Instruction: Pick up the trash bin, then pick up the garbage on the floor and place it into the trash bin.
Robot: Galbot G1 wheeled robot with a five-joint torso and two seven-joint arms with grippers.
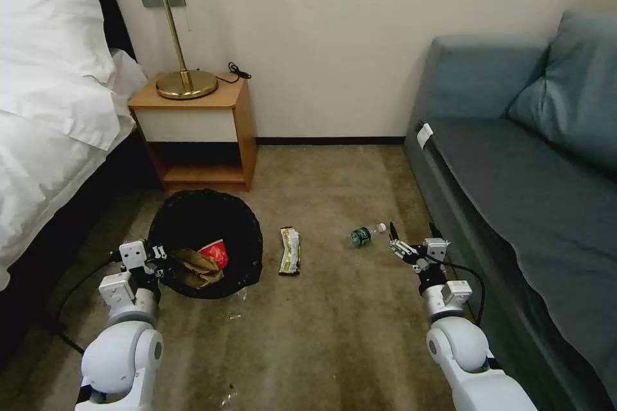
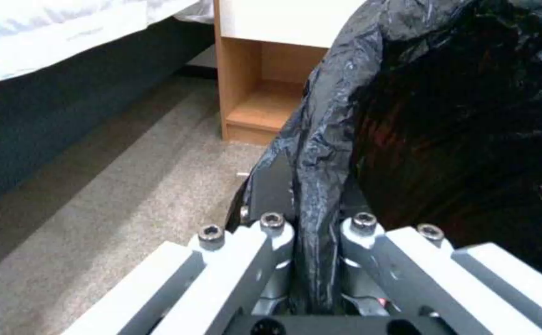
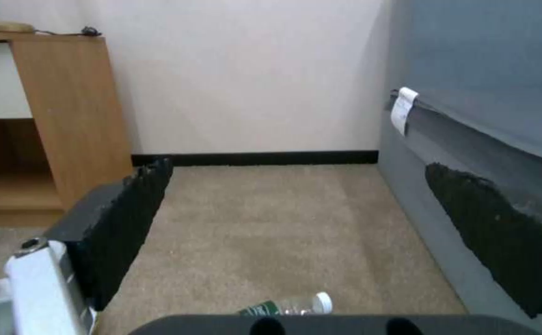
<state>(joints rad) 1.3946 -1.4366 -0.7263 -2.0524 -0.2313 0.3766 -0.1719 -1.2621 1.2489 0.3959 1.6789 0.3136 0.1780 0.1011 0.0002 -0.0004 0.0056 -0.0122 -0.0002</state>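
Note:
The trash bin (image 1: 212, 218), lined with a black bag, is low on my left, and my left gripper (image 1: 159, 259) is shut on its near-left rim. The left wrist view shows the bag's rim (image 2: 321, 153) pinched in that gripper (image 2: 311, 218). Garbage lies inside the bin: a red-and-white cup (image 1: 216, 253) and crumpled brown paper (image 1: 196, 268). On the carpet right of the bin lies a flat snack wrapper (image 1: 290, 250). Further right is a clear bottle (image 1: 366, 234) (image 3: 289, 306). Just right of the bottle my right gripper (image 1: 411, 236) (image 3: 308, 209) stands open and holds nothing.
A wooden nightstand (image 1: 205, 128) with a brass lamp (image 1: 183, 80) stands behind the bin. The bed (image 1: 45, 141) runs along the left and a blue sofa (image 1: 533, 192) along the right, close to my right arm. Open carpet (image 1: 321, 334) lies between them.

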